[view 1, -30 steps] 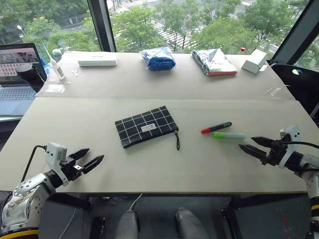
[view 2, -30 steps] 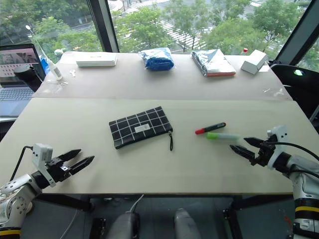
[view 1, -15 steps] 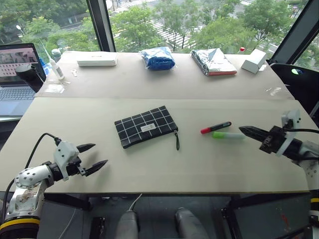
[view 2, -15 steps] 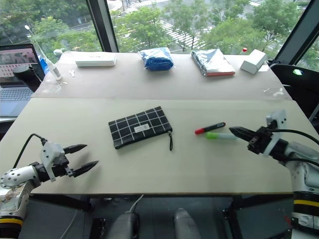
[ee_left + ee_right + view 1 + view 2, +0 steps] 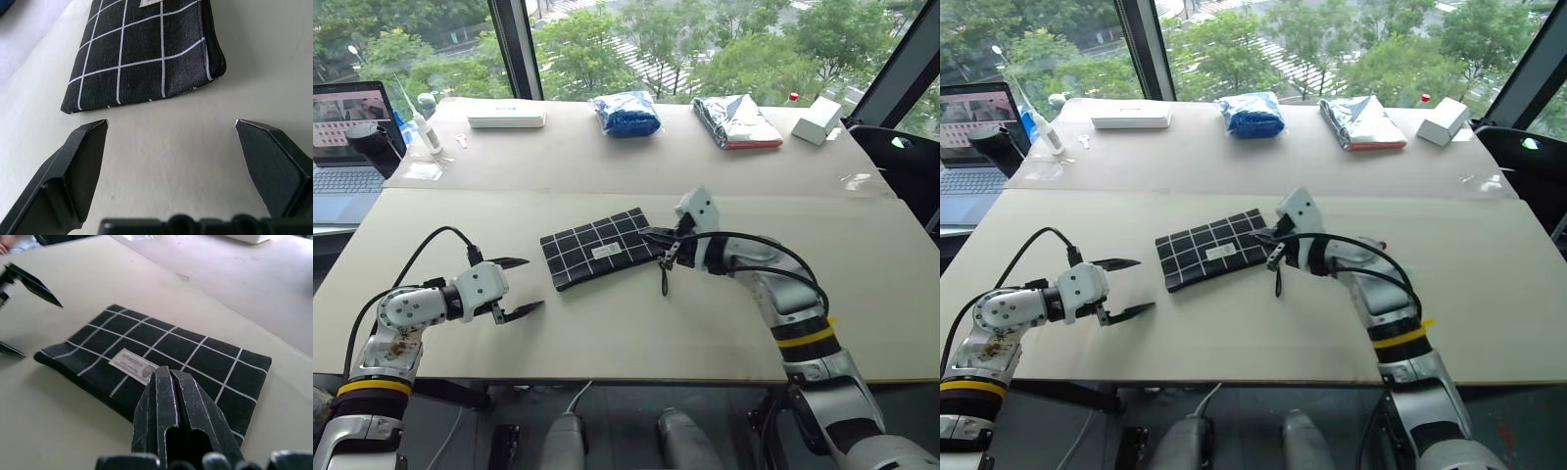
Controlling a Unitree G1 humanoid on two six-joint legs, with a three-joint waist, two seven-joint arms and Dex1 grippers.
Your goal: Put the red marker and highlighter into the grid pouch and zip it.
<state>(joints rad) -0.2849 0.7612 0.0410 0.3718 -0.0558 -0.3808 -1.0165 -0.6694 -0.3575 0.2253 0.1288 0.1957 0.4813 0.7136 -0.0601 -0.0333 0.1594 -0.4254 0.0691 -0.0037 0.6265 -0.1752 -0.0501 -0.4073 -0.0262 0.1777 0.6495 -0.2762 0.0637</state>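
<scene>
Grid pouch: you see the grid pouch lying flat near the middle of the front table, its white label facing up and its black pull strap trailing off the end nearest the right arm.
Right gripper: your right gripper has its two fingers pressed together with nothing between them; the tips sit over the strap end of the pouch. In the right wrist view the closed fingers point across the pouch toward the label.
Left gripper: your left gripper is spread wide and empty, just off the pouch's other short end, not touching it. The left wrist view shows that end of the pouch ahead of the two parted fingertips.
Marker and highlighter: you cannot make them out; the right arm covers the table beyond the pouch.
Far table: a blue packet, a silver packet and two white boxes sit along the window side; a laptop stands at the left.
</scene>
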